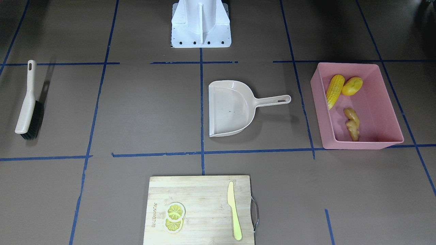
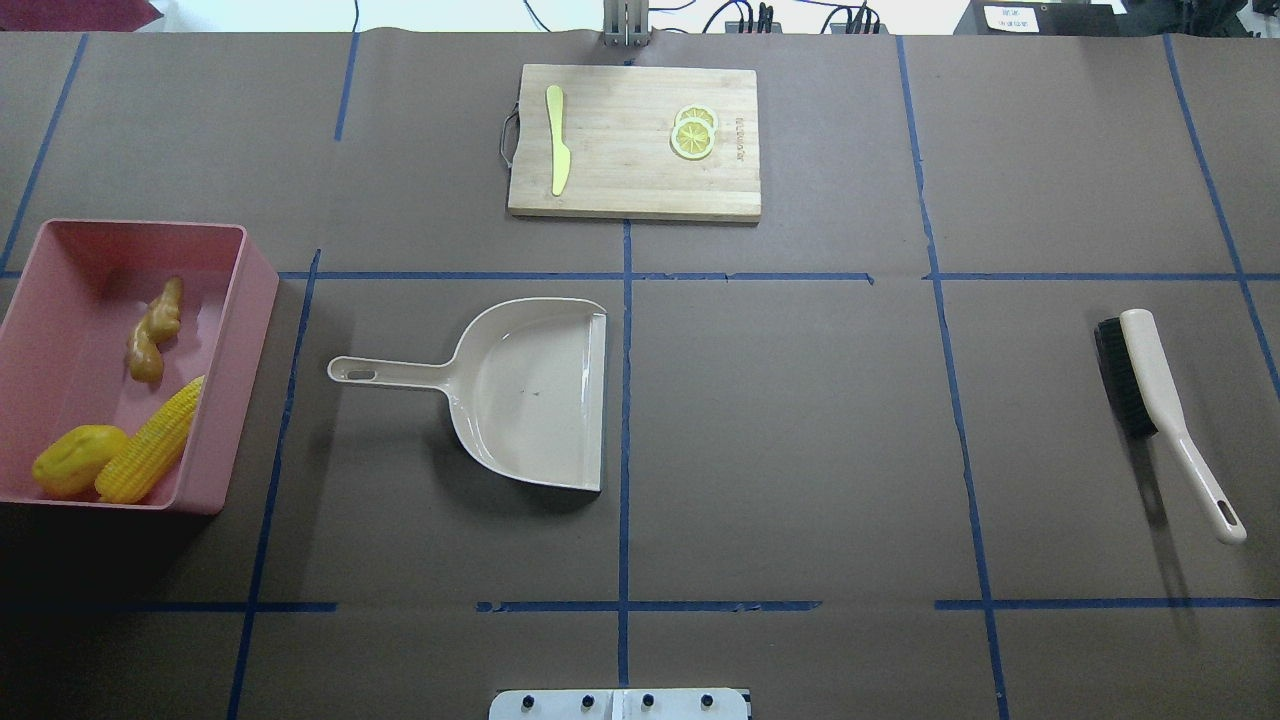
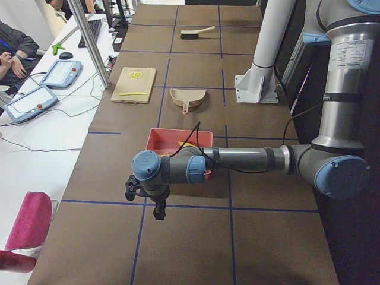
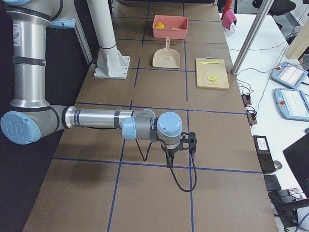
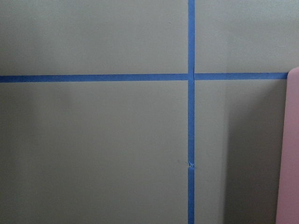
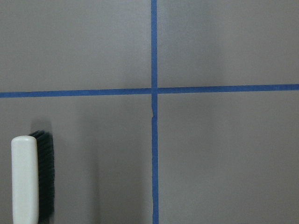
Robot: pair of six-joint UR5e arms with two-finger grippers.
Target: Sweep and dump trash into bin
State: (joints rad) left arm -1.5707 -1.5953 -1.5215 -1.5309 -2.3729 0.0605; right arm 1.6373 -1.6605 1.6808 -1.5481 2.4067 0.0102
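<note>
The board with knife and lemon slices sits untouched. Corn, potato and ginger lie inside the bin. The dustpan is empty, the brush well apart on the counter; task judged complete. The left arm and right arm hang clear at the ends; whether the jaws are apart or together cannot be told.

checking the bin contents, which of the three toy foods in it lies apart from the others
The tan ginger root. It lies alone in the pink bin, while the corn cob and the yellow potato lie against each other.
</note>
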